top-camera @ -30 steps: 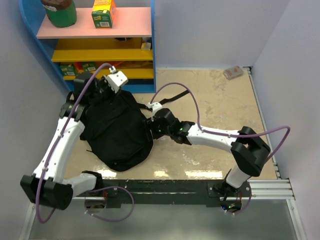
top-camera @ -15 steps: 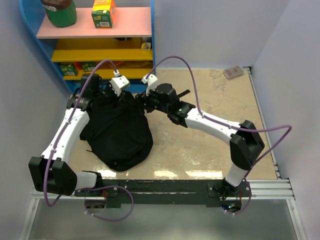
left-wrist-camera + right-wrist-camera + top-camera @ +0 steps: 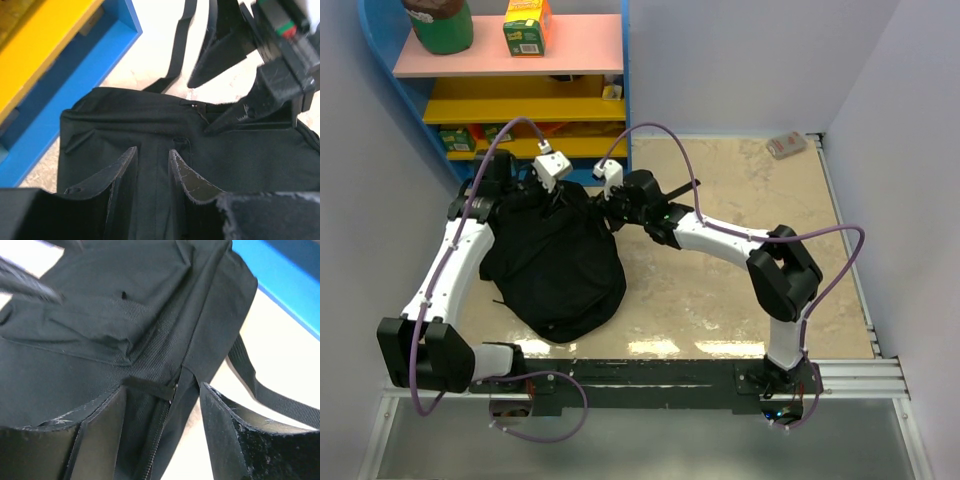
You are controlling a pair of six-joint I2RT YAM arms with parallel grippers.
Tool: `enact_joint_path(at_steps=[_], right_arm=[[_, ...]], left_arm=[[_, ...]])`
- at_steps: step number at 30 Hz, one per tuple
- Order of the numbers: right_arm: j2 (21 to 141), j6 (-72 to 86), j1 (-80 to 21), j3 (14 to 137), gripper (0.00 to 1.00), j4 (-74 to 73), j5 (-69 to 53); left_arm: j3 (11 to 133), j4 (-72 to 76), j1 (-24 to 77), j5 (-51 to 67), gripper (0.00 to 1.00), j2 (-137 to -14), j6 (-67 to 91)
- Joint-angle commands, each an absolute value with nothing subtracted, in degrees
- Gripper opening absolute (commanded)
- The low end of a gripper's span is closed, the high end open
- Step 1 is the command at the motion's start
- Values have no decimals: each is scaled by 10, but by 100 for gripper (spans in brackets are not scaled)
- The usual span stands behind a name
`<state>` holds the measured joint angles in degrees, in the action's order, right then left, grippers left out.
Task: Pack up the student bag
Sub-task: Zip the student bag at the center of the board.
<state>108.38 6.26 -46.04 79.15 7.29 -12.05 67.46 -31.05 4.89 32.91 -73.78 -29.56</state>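
Top external: student bag (image 3: 555, 265) beside blue shelf unit (image 3: 625, 100), left gripper (image 3: 152, 155) and right gripper (image 3: 164, 390) both parted over it; yellow box (image 3: 527, 27) print unreadable.

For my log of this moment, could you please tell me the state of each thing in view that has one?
student bag, slumped on the table, fabric rumpled.
zip, shut along the stretch that shows.
strap, loose and flat on the table.
left hand, open, fingers slightly apart over the bag.
right hand, open wide, straddling the zip.
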Motion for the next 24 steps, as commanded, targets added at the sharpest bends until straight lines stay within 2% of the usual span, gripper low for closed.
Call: enact_joint_path(at_steps=[1, 5, 9, 18, 21, 22, 24], right_arm=[[1082, 66, -459, 822, 62, 125, -140], [1088, 75, -459, 822, 57, 138, -148], [1099, 83, -459, 830, 47, 131, -152], [1112, 91, -457, 846, 43, 112, -146], [1108, 93, -458, 846, 29, 113, -142], [1106, 95, -457, 840, 16, 121, -142], [1100, 100, -457, 832, 0, 131, -142]], left_arm=[[663, -297, 43, 352, 36, -735, -294], [656, -296, 43, 352, 36, -735, -295], [653, -296, 43, 351, 36, -734, -295], [647, -297, 43, 355, 36, -727, -301], [643, -300, 43, 356, 37, -723, -303], [642, -300, 43, 357, 37, -724, -305], [635, -297, 44, 358, 38, -723, -310]])
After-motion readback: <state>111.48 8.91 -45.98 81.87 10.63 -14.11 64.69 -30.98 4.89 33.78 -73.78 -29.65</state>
